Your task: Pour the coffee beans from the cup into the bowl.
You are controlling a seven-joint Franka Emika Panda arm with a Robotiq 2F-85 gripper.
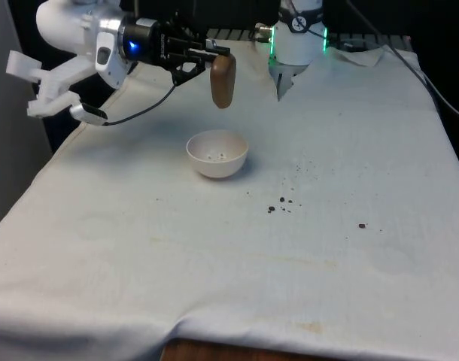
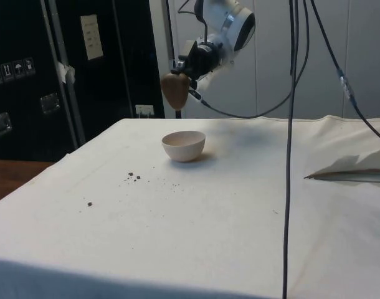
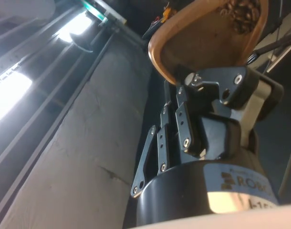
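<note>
My gripper (image 1: 214,54) is shut on the rim of a brown cup (image 1: 223,80) and holds it in the air, tipped well over. The cup (image 2: 174,91) hangs above the white bowl (image 1: 217,154), roughly over its rim on the robot's side. In the wrist view I look into the cup (image 3: 207,43) held by the gripper (image 3: 207,78); coffee beans (image 3: 238,12) lie heaped inside, against its wall. The bowl (image 2: 184,145) stands on the cloth with a few beans (image 1: 216,157) in it.
Spilled beans (image 1: 281,204) lie on the cloth to the front view's right of the bowl, with one more (image 1: 361,225) farther out. A black cable (image 2: 289,149) hangs down in the side view. A fold of cloth (image 1: 365,54) sits at the far right corner.
</note>
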